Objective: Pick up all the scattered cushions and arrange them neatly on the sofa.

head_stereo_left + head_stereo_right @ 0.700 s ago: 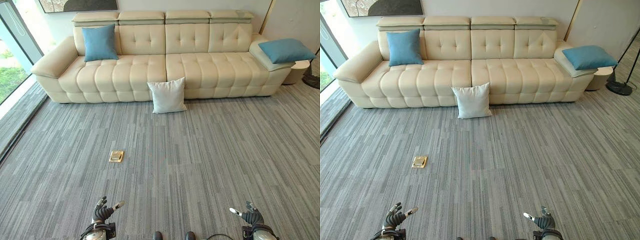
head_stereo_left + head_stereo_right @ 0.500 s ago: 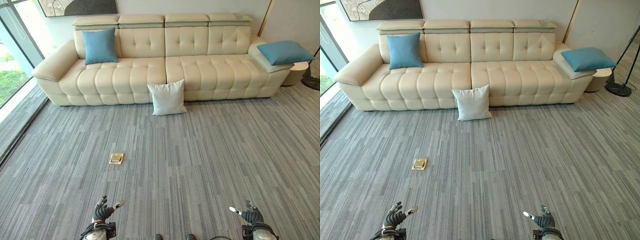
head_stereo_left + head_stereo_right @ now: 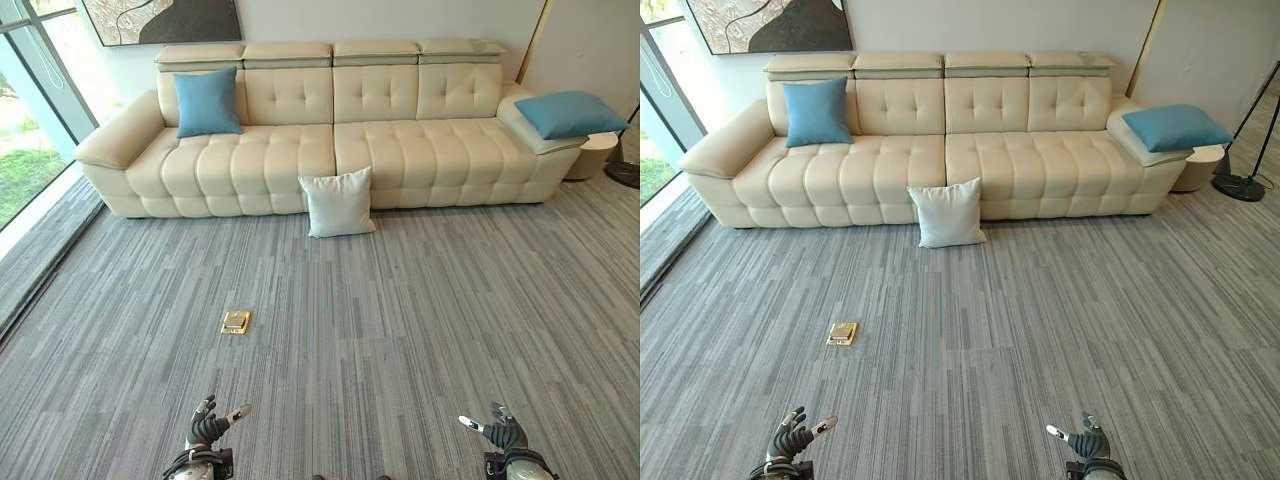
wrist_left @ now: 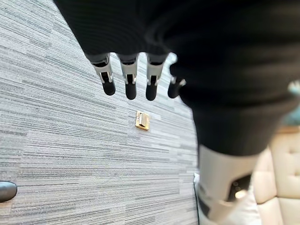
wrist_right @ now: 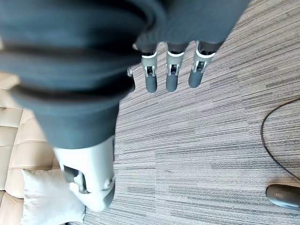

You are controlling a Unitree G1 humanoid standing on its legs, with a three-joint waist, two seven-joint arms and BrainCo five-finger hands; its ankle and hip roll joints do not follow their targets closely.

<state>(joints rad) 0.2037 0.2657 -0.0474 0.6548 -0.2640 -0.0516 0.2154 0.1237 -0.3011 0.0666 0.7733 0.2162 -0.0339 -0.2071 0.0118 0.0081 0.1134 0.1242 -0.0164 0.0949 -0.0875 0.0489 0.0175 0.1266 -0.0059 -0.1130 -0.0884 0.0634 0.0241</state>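
Since the earlier frames the whole picture has slid downward, so more of the dark wall painting [image 3: 770,22] shows; this is the camera's shift, and the cushions keep their places. The cream sofa [image 3: 400,150] is long, smooth and button-tufted, with padded headrests. One square blue cushion [image 3: 207,102] leans upright against the backrest at the sofa's left end; another blue cushion [image 3: 568,113] lies tilted on the right armrest. A white cushion [image 3: 338,202] stands on the striped grey carpet [image 3: 400,330], propped against the sofa's front edge near the middle. A small brass floor plate [image 3: 235,322] sits in the carpet, well apart from everything; wide open floor lies between the robot and the sofa. The left hand [image 3: 208,428] and right hand [image 3: 500,430] hang low with relaxed, uncurled fingers [image 4: 130,79], holding nothing. The right eye view adds a black lamp base [image 3: 1240,186] beside the right armrest, while the right wrist view catches the white cushion past the thumb
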